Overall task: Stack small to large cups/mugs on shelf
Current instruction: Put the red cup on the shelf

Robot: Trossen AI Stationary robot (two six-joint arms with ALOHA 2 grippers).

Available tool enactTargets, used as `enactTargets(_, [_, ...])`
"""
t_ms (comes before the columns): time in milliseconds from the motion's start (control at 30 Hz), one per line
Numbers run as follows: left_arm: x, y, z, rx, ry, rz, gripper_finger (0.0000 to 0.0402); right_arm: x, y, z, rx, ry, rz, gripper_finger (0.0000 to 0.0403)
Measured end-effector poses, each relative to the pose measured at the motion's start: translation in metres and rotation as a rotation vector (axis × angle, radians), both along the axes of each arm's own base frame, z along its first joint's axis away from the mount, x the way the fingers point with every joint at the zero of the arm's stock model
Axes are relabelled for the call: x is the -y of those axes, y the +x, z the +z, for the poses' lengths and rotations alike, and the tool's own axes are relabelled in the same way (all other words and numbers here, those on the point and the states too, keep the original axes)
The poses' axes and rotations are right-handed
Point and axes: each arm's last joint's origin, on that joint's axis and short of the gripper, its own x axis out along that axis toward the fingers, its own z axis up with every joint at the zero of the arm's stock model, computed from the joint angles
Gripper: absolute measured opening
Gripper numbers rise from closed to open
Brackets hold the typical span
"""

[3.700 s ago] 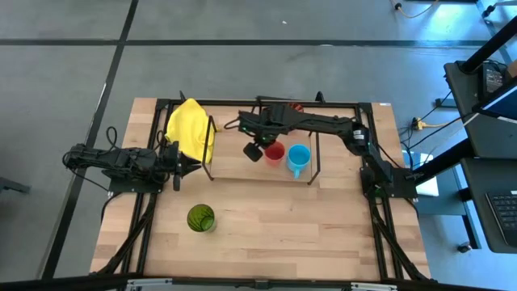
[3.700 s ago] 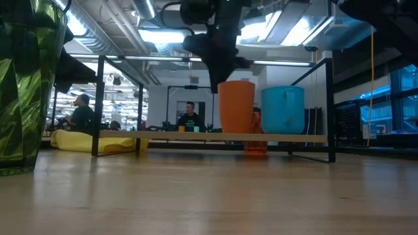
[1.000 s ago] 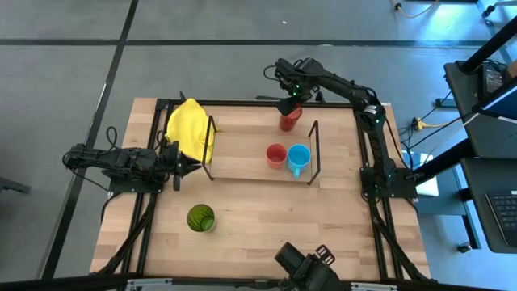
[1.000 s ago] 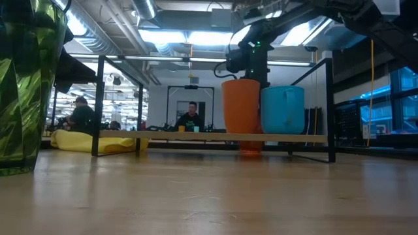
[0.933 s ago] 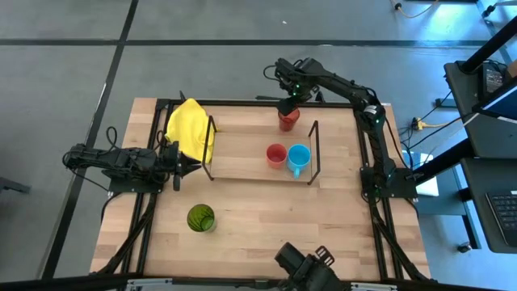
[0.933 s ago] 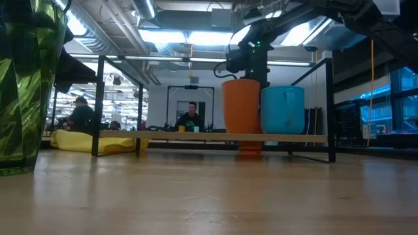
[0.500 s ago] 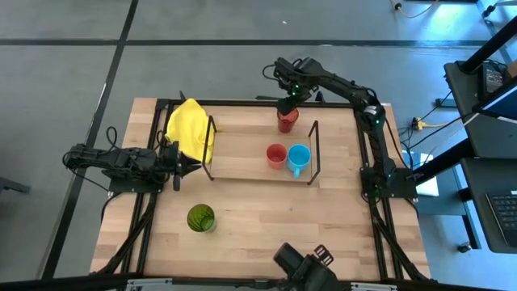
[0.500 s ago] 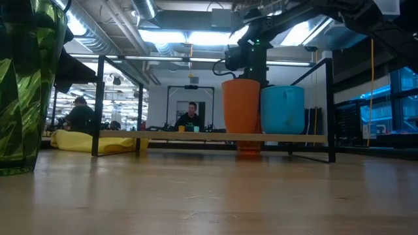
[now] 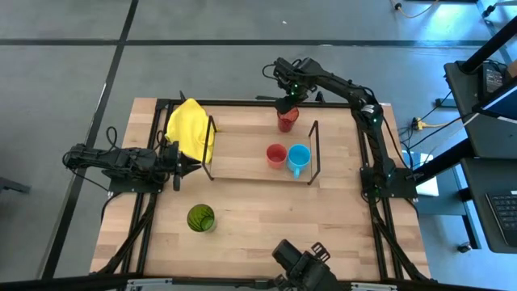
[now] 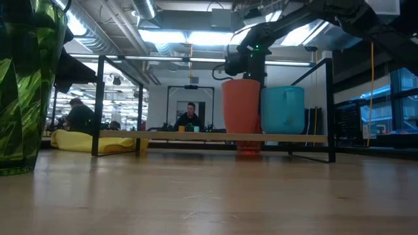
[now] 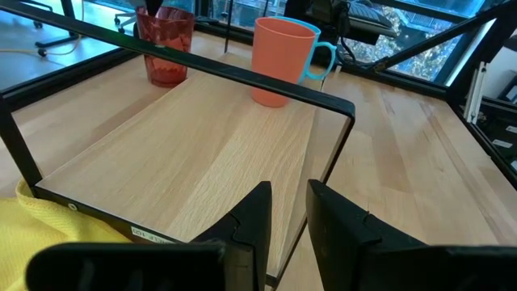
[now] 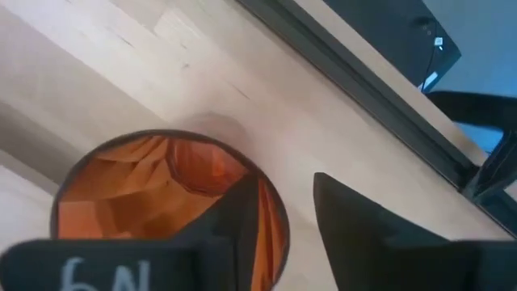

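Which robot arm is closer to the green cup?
The left. The left gripper waits beside the yellow cloth, a short way from the green cup. The right gripper is across the table at the orange-red tumbler.

Orange-red tumbler (image 9: 285, 121), red cup (image 9: 275, 153), blue mug (image 9: 298, 157), green tumbler (image 9: 200, 218).

Both arms dark, near-black, built of slim jointed segments. Left arm (image 9: 121, 160): chunky, loose black cable loops along its length. Right arm (image 9: 347, 89): long thin links, small green indicator light near wrist; black upright base post. Left gripper (image 11: 287, 212): two flat matte-black fingers, angular tips, black block behind. Right gripper (image 12: 279, 218): two broad black fingers; white handwritten marking on dark body below.
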Motion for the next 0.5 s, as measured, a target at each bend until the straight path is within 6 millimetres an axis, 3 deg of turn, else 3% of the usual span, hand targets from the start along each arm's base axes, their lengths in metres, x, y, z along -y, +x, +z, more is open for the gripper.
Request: enactTargets(500, [0.0000, 0.0000, 0.0000, 0.000, 0.000, 0.000, 0.0075, -0.0010, 0.0049, -0.0048, 0.019, 0.019, 0.006, 0.0115])
